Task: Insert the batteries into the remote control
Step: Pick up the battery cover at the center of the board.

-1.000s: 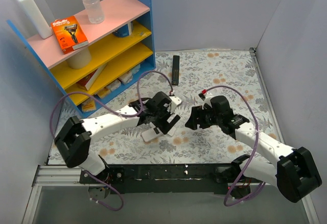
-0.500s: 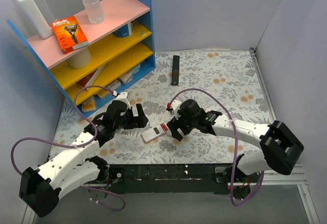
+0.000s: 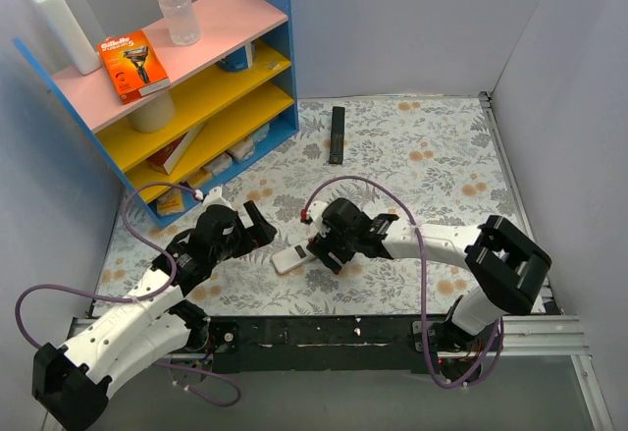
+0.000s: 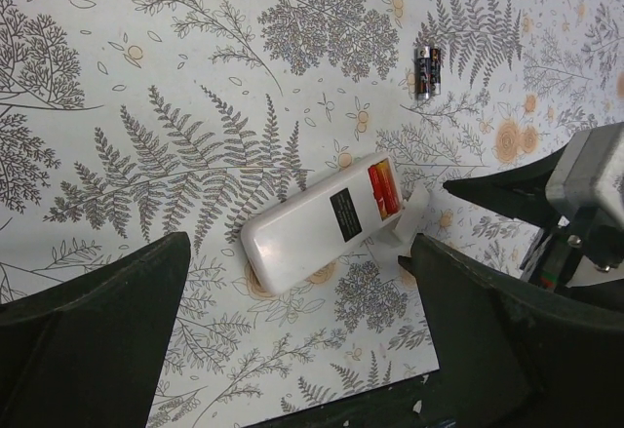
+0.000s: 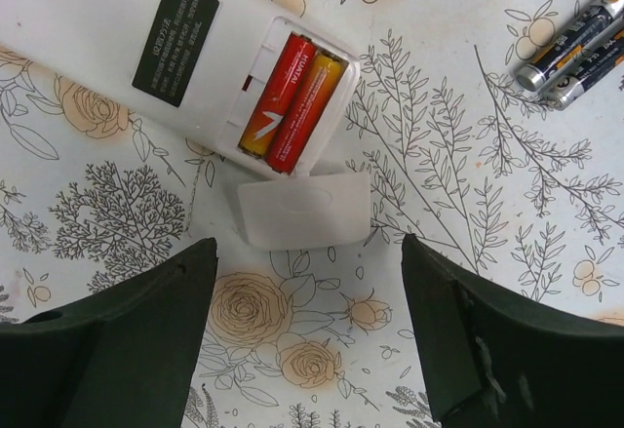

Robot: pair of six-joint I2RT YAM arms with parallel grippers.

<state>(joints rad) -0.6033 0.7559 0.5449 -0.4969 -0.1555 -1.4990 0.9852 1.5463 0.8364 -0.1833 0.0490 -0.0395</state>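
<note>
Left arm has backed off to the left since 1 s ago; right arm has slid in from the right and now sits over the remote's open end. Remote hasn't shifted.

State now:
- remote control (image 4: 297,238) lies white back up on the floral table (image 5: 468,184), between the 2 arms.
- Bay is open, with 2 red-orange cells (image 5: 291,97) seated side by side in it.
- battery cover (image 5: 304,212) is off and flat on the table just beside the bay end. Can't tell if it touches.
- dark pair of batteries (image 5: 573,46) lies loose, well apart from the remote.
- black remote (image 3: 337,134) is at the far side, not involved.
- left gripper (image 4: 299,248): jaws wide, nothing held, hanging back to the left of the remote.
- right gripper (image 5: 310,262): jaws wide, nothing held, straddling the cover from above.

My read: cells are in, so closing the bay is the step in hand.

How to do it well:
1. Check both cells sit flat first. Polarity marks aren't readable here.
2. The cover is thin and flat on the cloth, so come down low and pinch its 2 short ends, not its faces.
3. The remote looks light and will likely skate, so bring the left gripper back to brace the body.
4. Line the cover up square to the bay, slide it along the remote's long axis, then press flush.

Risk: a skewed cover jams on a raised cell.
</note>
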